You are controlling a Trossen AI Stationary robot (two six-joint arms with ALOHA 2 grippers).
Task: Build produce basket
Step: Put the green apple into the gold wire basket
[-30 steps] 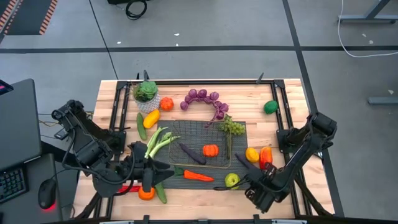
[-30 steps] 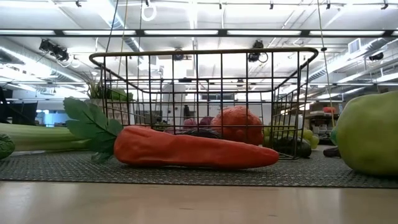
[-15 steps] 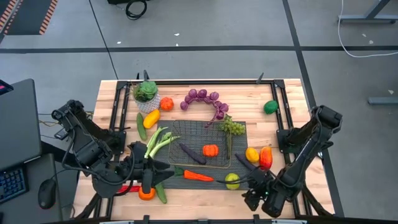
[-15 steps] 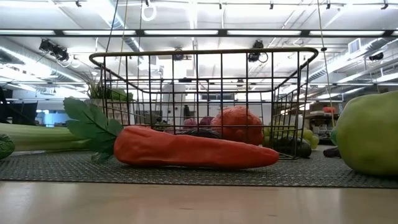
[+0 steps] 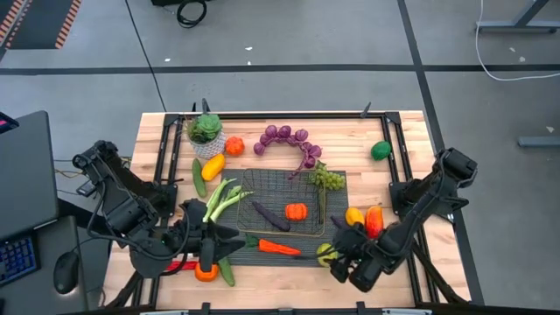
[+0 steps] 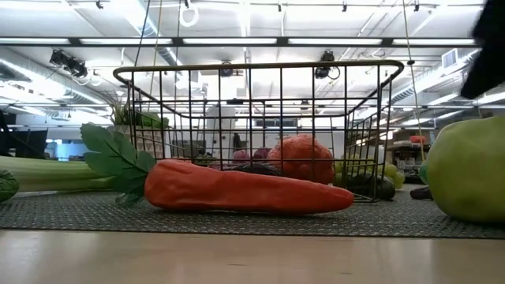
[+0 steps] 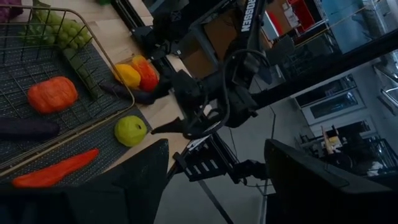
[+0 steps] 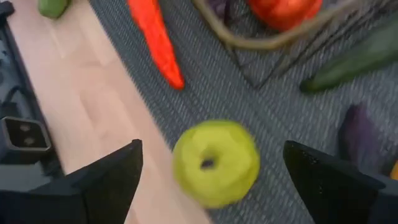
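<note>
The left gripper (image 5: 213, 260) waits at the table's (image 5: 402, 140) front-left with its jaws parted and empty; the leek (image 5: 220, 200) lies just beyond them. The basket (image 5: 282, 185) stands mid-table on the mat (image 5: 337, 203) and holds an orange fruit (image 5: 296, 211). The carrot (image 5: 279, 248) lies outside its front. The right gripper (image 5: 335, 255) hangs over the apple (image 8: 216, 162), jaws spread wide, and the apple sits below the fingers (image 8: 102, 179), ungripped.

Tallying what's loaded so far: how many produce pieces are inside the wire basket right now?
2 that I can see. In the basket, a dark purple eggplant lies left of centre and an orange ribbed piece sits beside it to the right. Small pieces could be hidden by the mesh.
</note>
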